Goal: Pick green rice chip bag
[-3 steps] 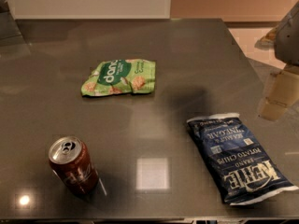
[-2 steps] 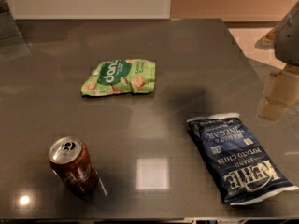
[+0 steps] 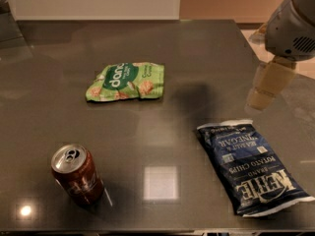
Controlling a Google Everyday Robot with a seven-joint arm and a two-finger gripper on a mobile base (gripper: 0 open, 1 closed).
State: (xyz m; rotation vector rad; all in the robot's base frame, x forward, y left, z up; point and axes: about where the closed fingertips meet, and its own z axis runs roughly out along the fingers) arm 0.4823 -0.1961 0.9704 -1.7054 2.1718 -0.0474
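I have the pincer (image 3: 266, 87) hanging at the right edge of the worktop (image 3: 197, 48), near the far end of the blue bag (image 3: 251, 173). It is released, not clenched. The green bag (image 3: 126, 81) lies flat left of centre, well apart from it and untouched. I judge the pick not yet begun: reach, descent, grasp and lift are all left.
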